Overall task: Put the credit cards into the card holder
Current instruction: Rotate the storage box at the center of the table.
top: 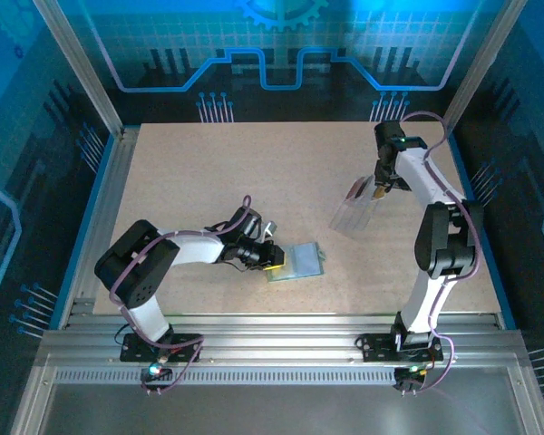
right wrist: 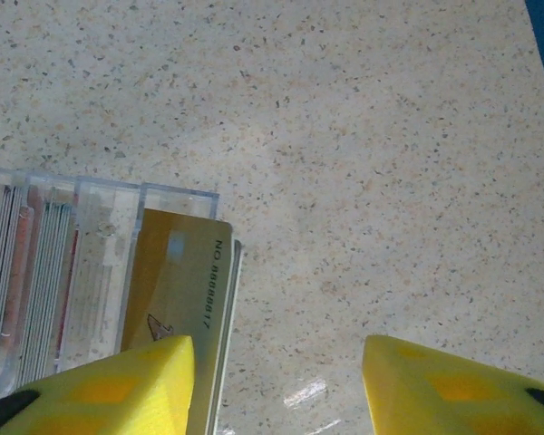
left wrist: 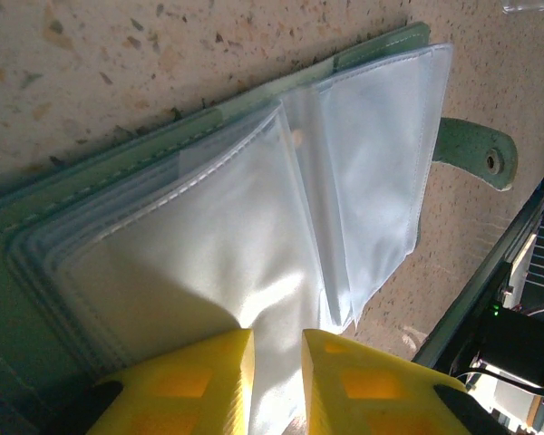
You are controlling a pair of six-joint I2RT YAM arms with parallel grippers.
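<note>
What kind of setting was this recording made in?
Probably a purpose-built robot test cell: aluminium frame posts, blue circuit-print wall panels, and the left arm and right arm bolted to slotted rails at a speckled table.

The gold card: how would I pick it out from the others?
On the right side of the table, below the right gripper, lies a clear slotted case. The gold card sits at its end, the only gold one, with a printed number.

Robotics lab cell — aluminium frame (top: 272, 345), blue circuit-print walls (top: 163, 45).
</note>
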